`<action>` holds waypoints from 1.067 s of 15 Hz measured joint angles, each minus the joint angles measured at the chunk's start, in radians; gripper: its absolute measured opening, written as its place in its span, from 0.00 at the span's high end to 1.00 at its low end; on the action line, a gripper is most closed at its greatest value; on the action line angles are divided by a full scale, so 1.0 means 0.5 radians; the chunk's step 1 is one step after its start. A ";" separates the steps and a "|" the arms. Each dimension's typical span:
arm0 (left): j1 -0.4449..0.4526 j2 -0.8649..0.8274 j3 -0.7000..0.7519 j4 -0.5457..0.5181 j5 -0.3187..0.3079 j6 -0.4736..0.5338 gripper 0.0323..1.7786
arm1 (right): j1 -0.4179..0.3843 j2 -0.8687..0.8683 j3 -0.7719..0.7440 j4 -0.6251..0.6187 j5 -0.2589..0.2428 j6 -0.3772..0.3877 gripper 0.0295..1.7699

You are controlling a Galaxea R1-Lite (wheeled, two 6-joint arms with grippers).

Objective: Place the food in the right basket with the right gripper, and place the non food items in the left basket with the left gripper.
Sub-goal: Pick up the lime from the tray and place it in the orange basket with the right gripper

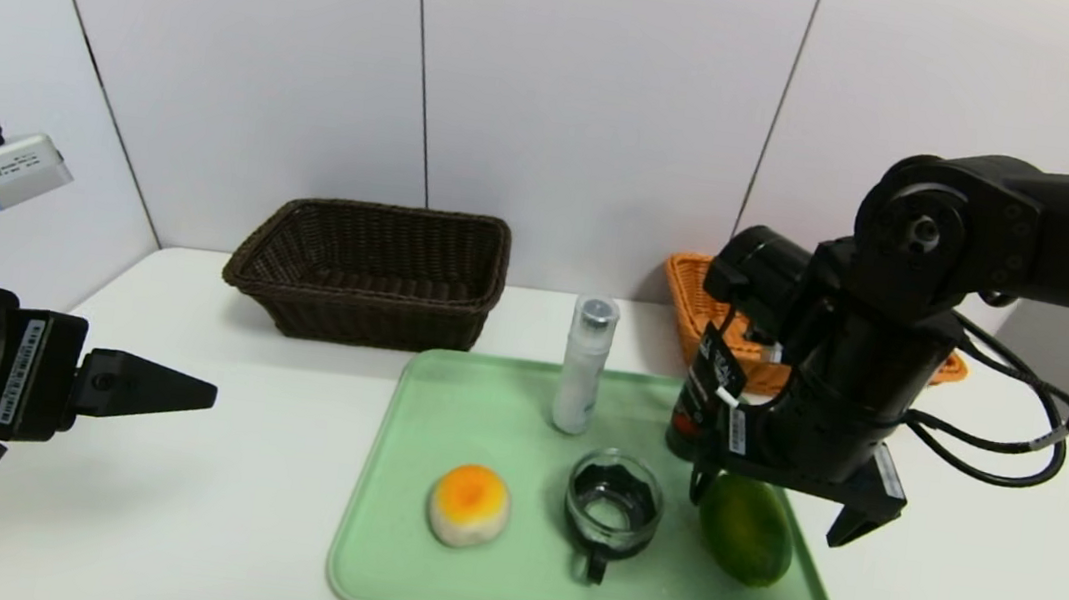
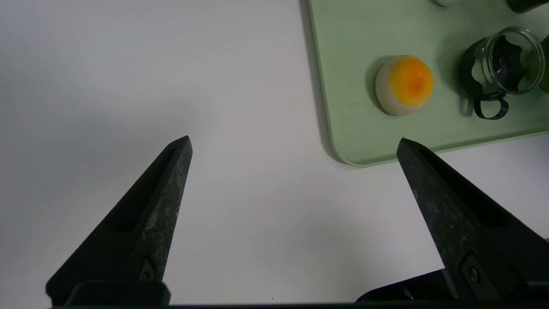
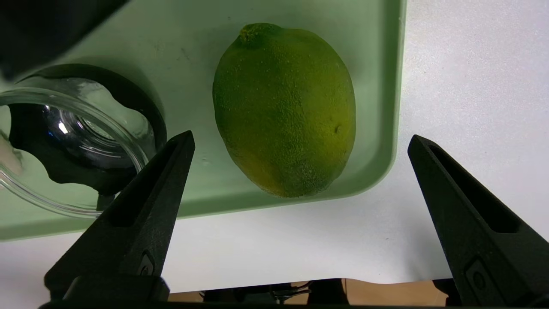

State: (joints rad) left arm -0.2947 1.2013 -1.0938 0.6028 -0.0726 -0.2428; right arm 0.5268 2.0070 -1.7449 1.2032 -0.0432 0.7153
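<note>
Right wrist view: beyond the right gripper's (image 3: 301,137) spread, empty fingers lies the green fruit (image 3: 285,111), on the tray (image 3: 266,207) between their lines of reach, presumably so they can straddle its sides. It is plump, pitted and green, yellowing at one end, with a stubby tip. Beside one finger sits the glass cup (image 3: 77,141), likely a snag risk. Well apart, the left gripper (image 2: 294,139) idles over the worktop (image 2: 257,206), its fingers wide.
</note>
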 joint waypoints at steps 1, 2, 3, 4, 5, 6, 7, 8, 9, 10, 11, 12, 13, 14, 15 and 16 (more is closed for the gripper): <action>-0.007 0.001 0.006 -0.001 0.000 0.002 0.05 | -0.007 0.014 -0.011 0.000 0.011 -0.001 0.03; -0.010 0.004 0.010 -0.001 0.001 0.001 0.05 | -0.018 0.029 -0.021 0.000 0.022 -0.001 0.03; -0.011 0.008 0.014 -0.001 0.002 0.001 0.05 | -0.027 0.043 -0.025 0.000 0.044 0.000 0.03; -0.011 0.011 0.014 -0.001 0.002 0.000 0.05 | -0.033 0.054 -0.032 0.000 0.063 -0.001 0.03; -0.011 0.016 0.015 -0.002 0.002 0.000 0.05 | -0.042 0.070 -0.044 0.001 0.081 0.000 0.03; -0.012 0.023 0.015 -0.004 0.002 0.001 0.05 | -0.049 0.086 -0.057 0.003 0.097 0.000 0.03; -0.012 0.031 0.014 -0.004 0.002 0.001 0.05 | -0.056 0.105 -0.066 0.003 0.106 0.000 0.03; -0.012 0.037 0.014 -0.004 0.002 0.001 0.05 | -0.058 0.118 -0.071 0.003 0.109 0.000 0.03; -0.012 0.040 0.013 -0.004 0.002 0.002 0.05 | -0.059 0.131 -0.076 0.003 0.110 0.000 0.03; -0.012 0.044 0.013 -0.004 0.002 0.001 0.05 | -0.059 0.142 -0.081 0.003 0.110 0.001 0.03; -0.012 0.048 0.012 -0.004 0.002 0.001 0.05 | -0.059 0.153 -0.084 0.003 0.111 0.001 0.03; -0.012 0.050 0.011 -0.004 0.002 0.002 0.05 | -0.060 0.164 -0.086 0.003 0.110 0.000 0.07; -0.012 0.051 0.009 -0.004 0.002 0.002 0.05 | -0.060 0.175 -0.086 0.003 0.116 0.000 0.17; -0.012 0.051 0.008 -0.004 0.003 0.002 0.05 | -0.060 0.185 -0.087 0.003 0.136 0.000 0.27; -0.012 0.051 0.006 -0.004 0.003 0.001 0.05 | -0.062 0.191 -0.087 0.006 0.158 0.001 0.35; -0.012 0.050 0.006 -0.004 0.003 0.001 0.05 | -0.062 0.197 -0.086 0.005 0.174 0.004 0.41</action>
State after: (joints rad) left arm -0.3006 1.2262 -1.0906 0.6009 -0.0711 -0.2423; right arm 0.4960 2.1057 -1.7881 1.2055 0.0440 0.7172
